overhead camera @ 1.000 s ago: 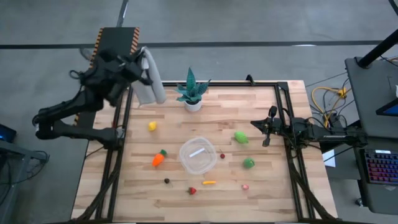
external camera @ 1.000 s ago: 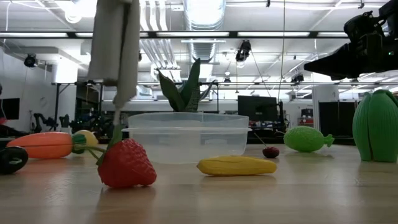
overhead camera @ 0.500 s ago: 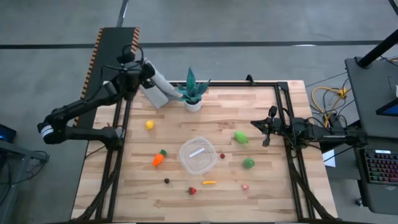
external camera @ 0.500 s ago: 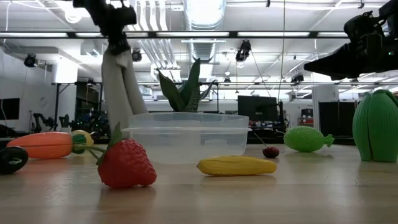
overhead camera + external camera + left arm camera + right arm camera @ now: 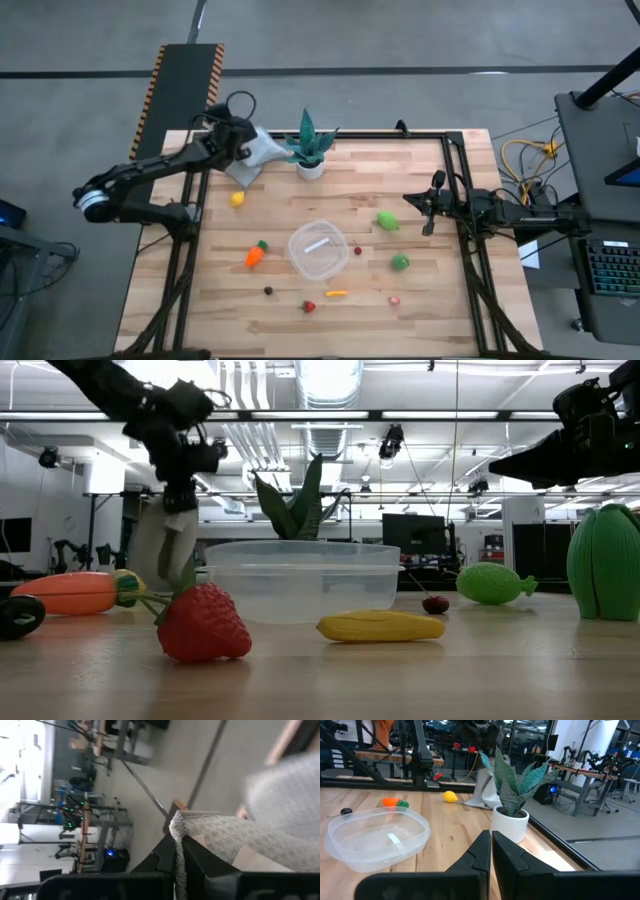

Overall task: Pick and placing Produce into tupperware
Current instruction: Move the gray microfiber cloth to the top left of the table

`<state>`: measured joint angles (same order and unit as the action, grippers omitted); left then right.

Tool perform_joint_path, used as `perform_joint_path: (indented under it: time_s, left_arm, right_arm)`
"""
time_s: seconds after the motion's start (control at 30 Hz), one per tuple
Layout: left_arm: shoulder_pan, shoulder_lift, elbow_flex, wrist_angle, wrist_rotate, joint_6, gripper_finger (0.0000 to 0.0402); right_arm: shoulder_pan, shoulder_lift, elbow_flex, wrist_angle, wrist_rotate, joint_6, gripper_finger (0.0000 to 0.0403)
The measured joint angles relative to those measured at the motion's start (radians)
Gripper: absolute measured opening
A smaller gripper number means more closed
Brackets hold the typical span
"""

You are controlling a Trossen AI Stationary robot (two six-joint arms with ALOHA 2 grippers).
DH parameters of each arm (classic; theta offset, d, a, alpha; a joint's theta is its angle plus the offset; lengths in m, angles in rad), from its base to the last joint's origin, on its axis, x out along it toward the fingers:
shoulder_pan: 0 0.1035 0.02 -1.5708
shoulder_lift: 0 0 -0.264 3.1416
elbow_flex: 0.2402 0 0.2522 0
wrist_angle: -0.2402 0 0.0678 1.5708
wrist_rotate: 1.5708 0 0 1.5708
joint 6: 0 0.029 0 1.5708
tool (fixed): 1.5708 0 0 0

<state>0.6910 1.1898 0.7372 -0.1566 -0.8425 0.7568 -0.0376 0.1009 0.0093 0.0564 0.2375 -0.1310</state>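
Note:
My left gripper (image 5: 233, 141) is over the table's far left corner, shut on a grey cloth (image 5: 250, 160). The round clear tupperware (image 5: 318, 250) stands mid-table with nothing in it. Produce lies loose around it: an orange carrot (image 5: 254, 256), a yellow lemon (image 5: 238, 199), two green pieces (image 5: 387, 220) (image 5: 400, 262), a strawberry (image 5: 203, 624), a yellow piece (image 5: 380, 626) and small red and dark bits. My right gripper (image 5: 428, 208) waits shut at the table's right edge, touching nothing. My left gripper pinches a bunched upper edge of the grey cloth (image 5: 177, 831) between its two fingers. The fingers slant down from the table's far left side. The cloth hangs below them (image 5: 163, 550), and its lower part (image 5: 246, 172) is bunched on the table's far left corner.
A teal spiky plant in a white pot (image 5: 309, 152) stands right beside the cloth at the far edge. A black frame rail (image 5: 190, 230) runs along the table's left side and another (image 5: 468, 240) along the right. Bare wood lies between the plant and the tupperware.
My left gripper has come down and toward the plant, tipping from high above the far left corner to just over it, staying shut. The cloth, which hung straight and clear, has gone down with it and its lower part now bunches on the table.

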Motion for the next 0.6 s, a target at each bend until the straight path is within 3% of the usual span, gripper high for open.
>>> perform_joint_path:
  time_s: [0.37, 0.6]
  left_arm:
    - [0.012, 0.192, -0.038, -0.017, 0.002, -0.057, 0.0]
    - [0.016, 0.285, -0.04, -0.02, 0.065, -0.151, 0.0]
  right_arm:
    - [0.0, 0.0, 0.0, 0.0, 0.0, 0.0, 0.0009]
    - [0.0, 0.0, 0.0, 0.0, 0.0, 0.0, 0.0009]
